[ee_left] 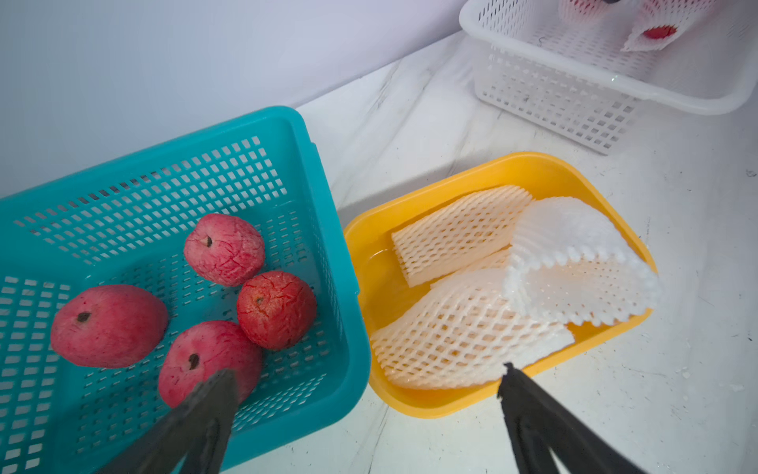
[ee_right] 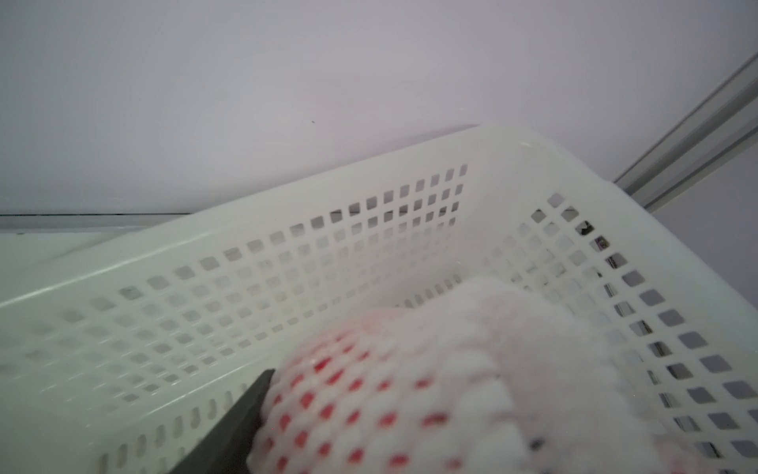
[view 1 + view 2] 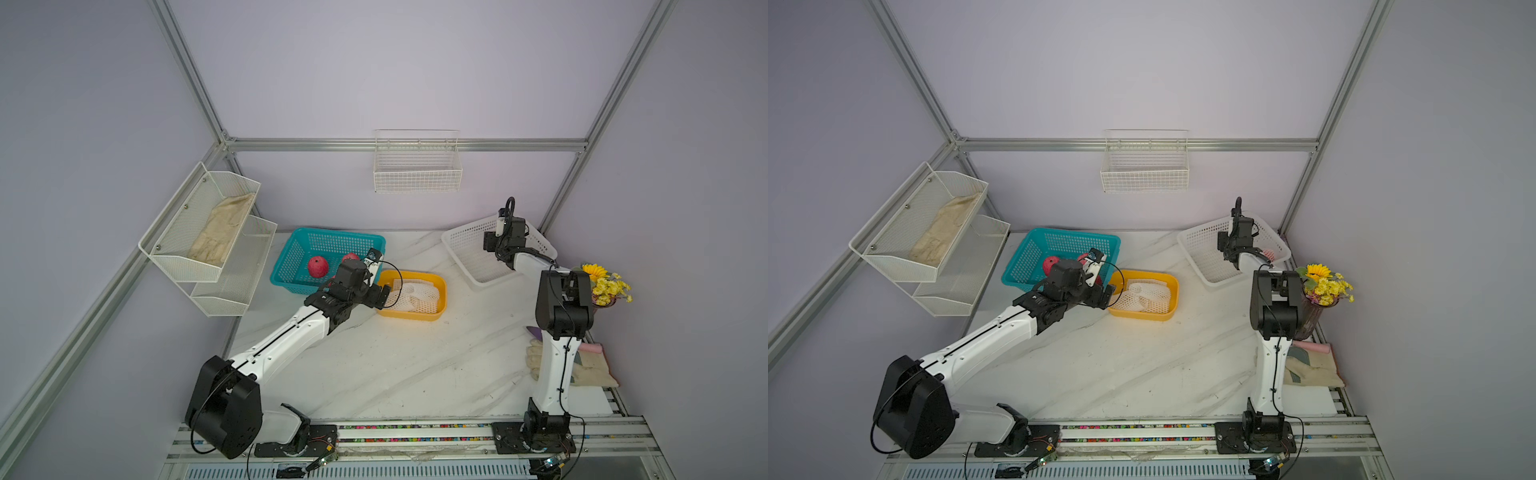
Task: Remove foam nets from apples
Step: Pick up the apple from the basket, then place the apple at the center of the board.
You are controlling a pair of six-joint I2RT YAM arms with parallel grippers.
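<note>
- Left jaws: spread wide, empty, near foam nets (image 1: 459, 328) in yellow tray (image 1: 529, 166).
- Bare apples (image 1: 224, 249): contained in teal basket (image 1: 316, 164).
- Right jaws: finger (image 2: 246, 414) against netted apple (image 2: 369, 394) in white basket (image 2: 369, 176); closure indeterminable.

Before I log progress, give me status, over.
Left gripper open, empty. Right gripper against netted apple in white basket, grip unclear. Four bare apples in teal basket. Nothing blocking.

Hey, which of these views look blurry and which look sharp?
Right wrist view: white lattice plastic basket and netted red apple smeared soft. Left wrist view: bare red apples and white foam nets crisp. Both top views: sharp, evenly lit.
</note>
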